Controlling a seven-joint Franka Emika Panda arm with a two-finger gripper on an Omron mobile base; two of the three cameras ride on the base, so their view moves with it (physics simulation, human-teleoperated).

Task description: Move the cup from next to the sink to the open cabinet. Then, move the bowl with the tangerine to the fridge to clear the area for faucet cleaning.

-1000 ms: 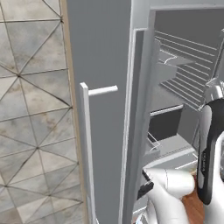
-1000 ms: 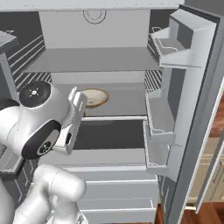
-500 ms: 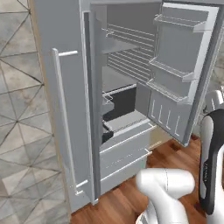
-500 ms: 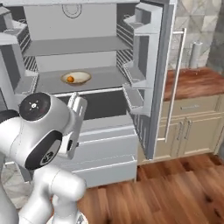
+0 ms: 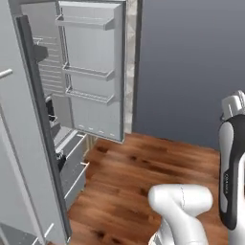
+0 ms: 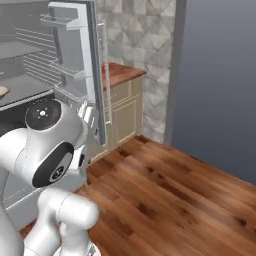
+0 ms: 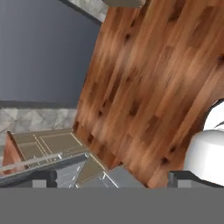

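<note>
**Claw clear of the fridge, bowl shelved**

Nearest, in the hand view, the claw (image 7: 116,178) stands spread to its widest, fingertips (image 7: 43,178) far apart with nothing held between them. In the right base view the arm (image 6: 45,145) rises at 8 o'clock. Beyond it, at 10 o'clock, the fridge (image 6: 75,60) stands tall, long axis upright, its door swung open. A tan sliver at 9 o'clock on the shelf (image 6: 25,90) is probably the bowl (image 6: 2,91). Too little shows to tell its tilt, and a round bowl has no long axis. Farther, at 12 o'clock, lies a wood-topped bench (image 6: 122,74). The delivery to the fridge looks complete, so the next move probably calls only for keeping the empty claw clear of the door.
</note>
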